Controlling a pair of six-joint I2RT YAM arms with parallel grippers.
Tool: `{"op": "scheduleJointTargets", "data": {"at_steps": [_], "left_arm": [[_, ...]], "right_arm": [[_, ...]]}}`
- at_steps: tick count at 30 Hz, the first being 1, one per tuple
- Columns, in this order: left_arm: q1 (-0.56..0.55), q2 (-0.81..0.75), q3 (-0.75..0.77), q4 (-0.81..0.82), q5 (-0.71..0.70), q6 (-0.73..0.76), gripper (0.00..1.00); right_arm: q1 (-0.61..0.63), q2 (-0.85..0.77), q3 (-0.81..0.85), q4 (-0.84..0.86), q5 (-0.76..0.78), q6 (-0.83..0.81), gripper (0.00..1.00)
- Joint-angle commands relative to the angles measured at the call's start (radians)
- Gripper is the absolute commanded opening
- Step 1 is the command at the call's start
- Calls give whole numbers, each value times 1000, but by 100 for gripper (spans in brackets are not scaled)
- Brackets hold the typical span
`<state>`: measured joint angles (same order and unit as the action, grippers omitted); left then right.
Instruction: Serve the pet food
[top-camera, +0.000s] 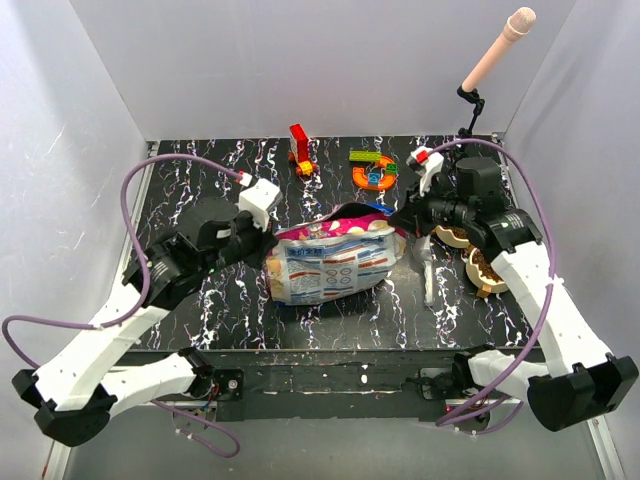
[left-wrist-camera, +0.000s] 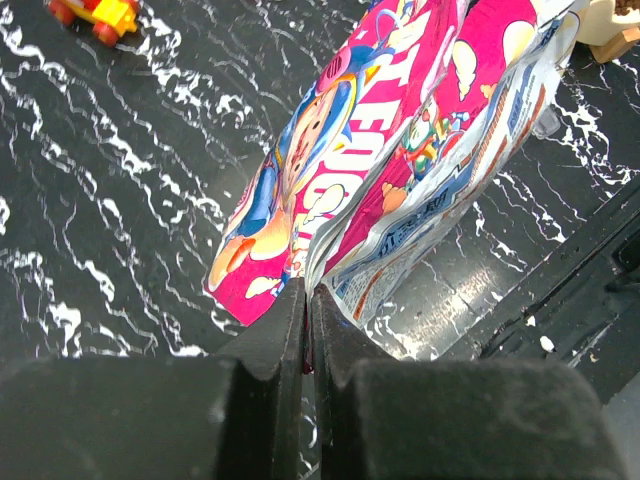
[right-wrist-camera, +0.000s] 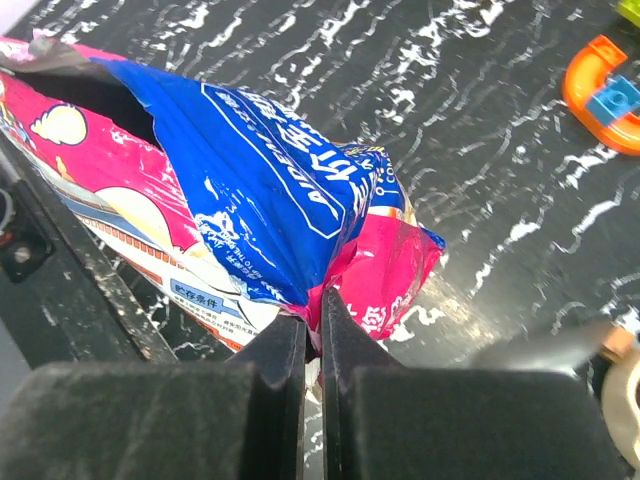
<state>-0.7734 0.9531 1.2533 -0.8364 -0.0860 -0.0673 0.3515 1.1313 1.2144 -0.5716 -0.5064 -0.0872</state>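
The glossy pink, white and blue pet food bag (top-camera: 330, 262) is held up between my grippers mid-table. My left gripper (top-camera: 266, 238) is shut on the bag's left edge; in the left wrist view the fingers pinch (left-wrist-camera: 306, 294) the foil of the bag (left-wrist-camera: 400, 150). My right gripper (top-camera: 402, 220) is shut on the bag's right corner, pinching (right-wrist-camera: 320, 318) the bag (right-wrist-camera: 260, 180) just below the blue panel. The bag's mouth (right-wrist-camera: 90, 95) gapes dark; no kibble shows inside. Brown kibble (top-camera: 484, 264) sits in a bowl under my right arm.
Two tan bowls (top-camera: 452, 237) stand at the right, partly hidden by my right arm. A grey-white scoop (top-camera: 428, 276) lies beside them. Toy blocks stand at the back: a red one (top-camera: 300, 150) and an orange-green one (top-camera: 372, 170). A pink rod (top-camera: 497, 45) rises back right.
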Motion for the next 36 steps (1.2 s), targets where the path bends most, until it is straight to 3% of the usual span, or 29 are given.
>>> {"op": "scheduleJointTargets", "data": {"at_steps": [1, 3, 4, 5, 7, 12, 19, 28, 32, 36], "left_arm": [[45, 12, 6, 111, 86, 97, 0], [84, -11, -34, 157, 190, 90, 0], [110, -22, -54, 178, 253, 89, 0], [141, -30, -67, 190, 315, 95, 0], [184, -34, -78, 206, 408, 106, 0], [207, -37, -80, 243, 476, 121, 0], [207, -66, -94, 255, 467, 116, 0], [207, -103, -98, 247, 462, 100, 0], [207, -116, -115, 276, 415, 81, 0], [207, -145, -141, 316, 355, 12, 0]], "right_arm": [[-40, -60, 22, -144, 80, -111, 5], [-34, -71, 59, -171, 43, -120, 48], [-29, -74, 88, -171, 34, -115, 76], [-23, -70, 118, -171, 10, -117, 82], [15, -42, 212, -195, 2, -164, 84], [228, 102, 439, -295, 84, -270, 87], [470, 293, 623, -298, 94, -391, 87], [563, 528, 865, -502, 77, -569, 86], [566, 483, 739, -505, 80, -572, 83], [598, 392, 523, -371, 325, -603, 82]]}}
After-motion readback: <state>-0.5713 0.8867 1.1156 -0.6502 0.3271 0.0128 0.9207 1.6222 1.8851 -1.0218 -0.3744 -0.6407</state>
